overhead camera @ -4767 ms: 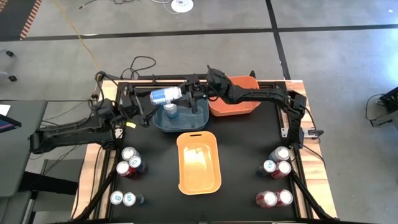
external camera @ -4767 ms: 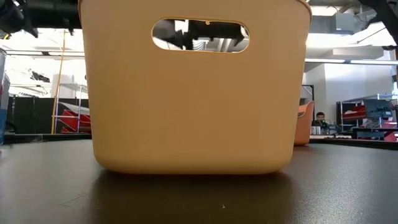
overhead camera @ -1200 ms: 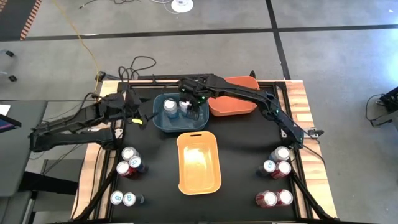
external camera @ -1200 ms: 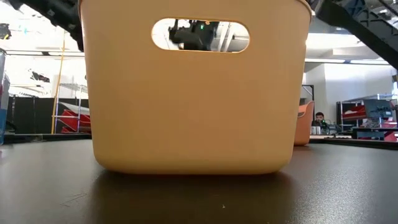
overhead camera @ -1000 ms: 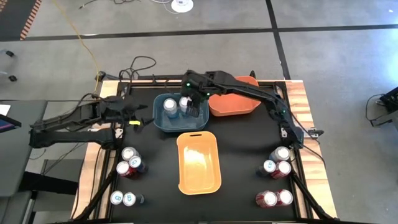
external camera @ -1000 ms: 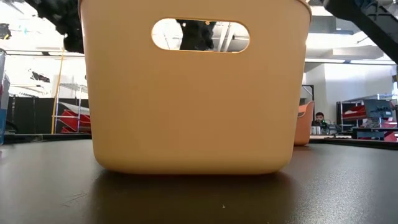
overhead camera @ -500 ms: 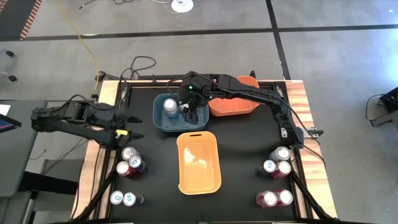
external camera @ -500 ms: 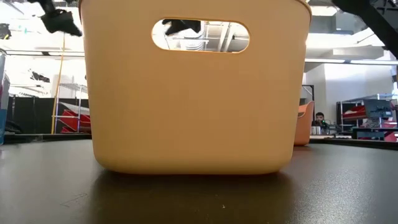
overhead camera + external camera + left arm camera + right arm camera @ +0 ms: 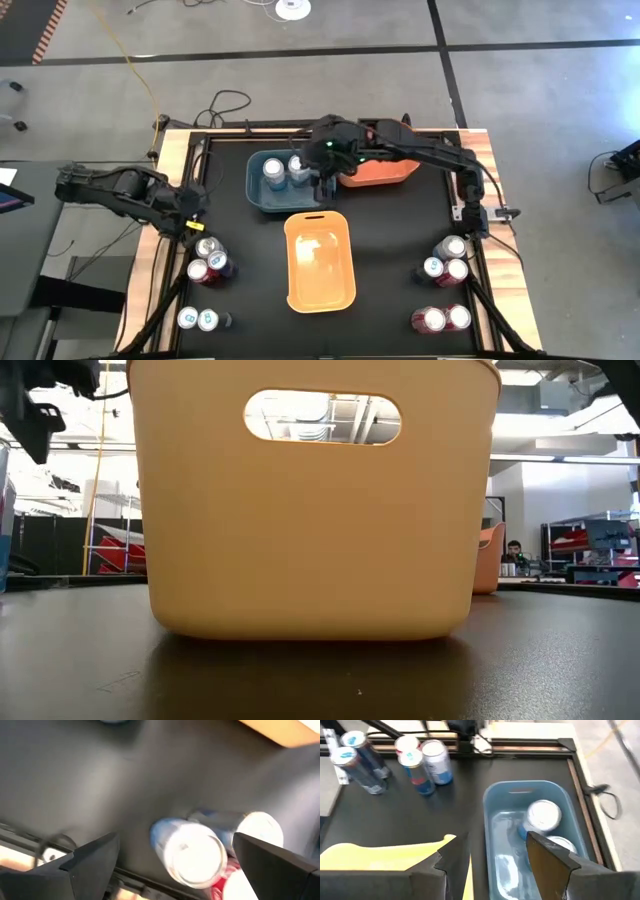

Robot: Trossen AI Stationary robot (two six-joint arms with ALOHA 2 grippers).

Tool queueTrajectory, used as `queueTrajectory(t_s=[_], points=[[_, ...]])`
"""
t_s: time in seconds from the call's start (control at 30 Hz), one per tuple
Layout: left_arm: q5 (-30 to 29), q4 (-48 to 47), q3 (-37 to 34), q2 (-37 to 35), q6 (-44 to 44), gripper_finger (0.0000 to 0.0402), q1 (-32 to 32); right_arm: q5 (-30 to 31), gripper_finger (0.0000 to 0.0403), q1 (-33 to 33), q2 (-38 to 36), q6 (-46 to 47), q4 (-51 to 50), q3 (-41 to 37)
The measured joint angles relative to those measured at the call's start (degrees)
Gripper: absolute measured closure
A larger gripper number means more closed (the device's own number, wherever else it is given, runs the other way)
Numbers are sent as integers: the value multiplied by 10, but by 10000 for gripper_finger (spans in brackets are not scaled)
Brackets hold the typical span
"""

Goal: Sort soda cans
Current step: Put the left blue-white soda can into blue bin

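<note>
Since a moment ago the right gripper (image 9: 322, 187) has drawn back from over the two cans in the blue bin (image 9: 255, 194) to the bin's edge nearest the orange bin (image 9: 377, 176), and the left arm has swung away from the bin toward the cans at its own side of the table; the left gripper (image 9: 192, 222) now hangs just above the trio of cans (image 9: 209, 259) there, jaws spread wide and empty, with a white-topped can (image 9: 194, 852) framed between them in the left wrist view.

The right gripper's jaws stand partly apart with nothing between them; the two cans in the bin (image 9: 545, 822) stand upright side by side, silver tops up. The yellow bin (image 9: 320, 290) in the middle looks empty; two more cans (image 9: 198, 319) stand at the near left, and two groups of cans (image 9: 446, 260) (image 9: 441, 319) stand on the right side.

As for handling, I judge the cans stiff yet thin-walled, so a hard squeeze may dent them; their smooth round sides are likely slippery, and their weight cannot be told from here; the best hold is across the body, about mid-height, jaws square to the can; the trio stands touching, so the outermost can is the easiest to reach without toppling its neighbours.
</note>
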Motion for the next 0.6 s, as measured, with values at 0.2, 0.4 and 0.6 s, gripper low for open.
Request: queueTrajectory(t_s=[0.2,0.4,0.6], points=[[14,-20,0,9,-20,17,-26,20,194,1,-2,9,-17,0],[10,-12,-36,31,-19,17,-65,22,194,-5,3,11,-1,-31],[10,-3,-60,54,-30,17,-102,22,194,-23,-1,15,21,-90]])
